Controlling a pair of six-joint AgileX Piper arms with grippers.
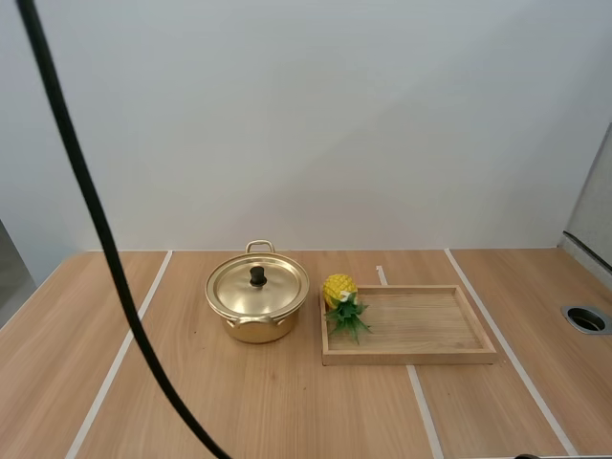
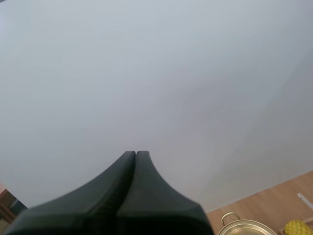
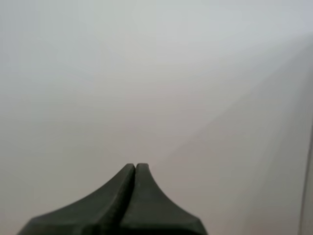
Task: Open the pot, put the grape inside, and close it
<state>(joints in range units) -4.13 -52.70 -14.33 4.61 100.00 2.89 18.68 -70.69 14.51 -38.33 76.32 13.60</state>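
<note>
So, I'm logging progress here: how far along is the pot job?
It looks done. The lid sits on the pot; the yellow fruit lies at the left end of the wooden tray. Nothing is in hand: left gripper and right gripper are shut, empty. No step seems to remain.

Pot (image 1: 256,325) interior hidden from us: lid (image 1: 257,285) sits on top. Just beside the pot, the yellow fruit (image 1: 339,289) and its green leaves cover one corner of the wooden tray (image 1: 411,356); we cannot tell whether it rests inside or on the rim. In the left wrist view the frame edge cuts the pot, leaving one loop handle (image 2: 228,217) and some lid rim; the fruit beside the pot is cut too.
</note>
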